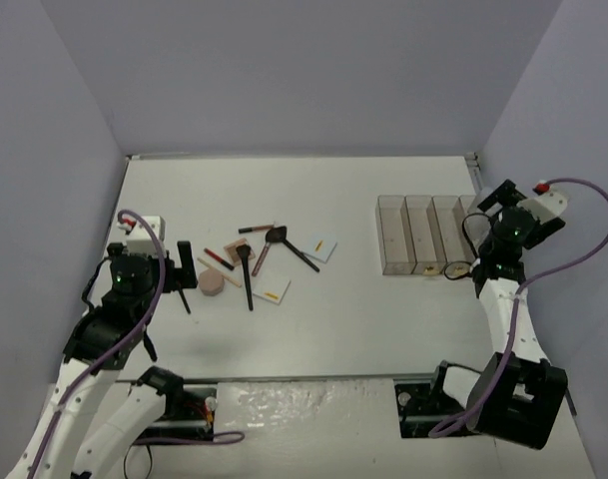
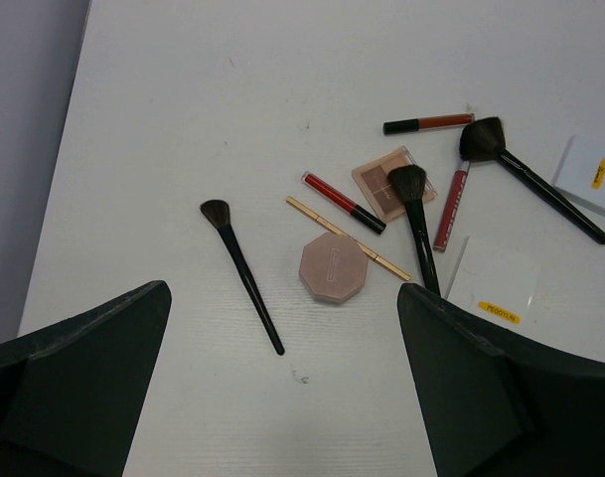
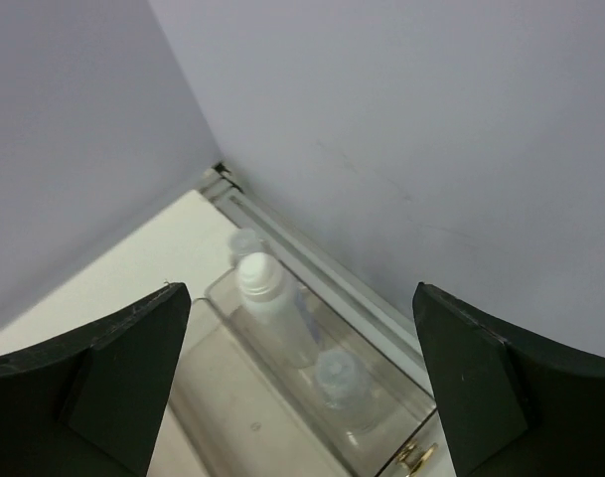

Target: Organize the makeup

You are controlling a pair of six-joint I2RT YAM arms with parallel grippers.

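Observation:
The makeup lies in a loose pile on the white table. In the left wrist view I see a black-handled brush, a pink compact, a tan pencil, a red lip gloss tube, two more brushes and white cards. My left gripper hangs open just short of the pile, holding nothing. My right gripper is open above the clear organizer's right end compartment. A white-capped bottle stands in it, with another bottle nearer.
A brown eyeshadow palette and two more lip gloss tubes lie among the pile. A small gold item sits at the organizer's front. Grey walls close in the table on three sides, the right wall next to the organizer.

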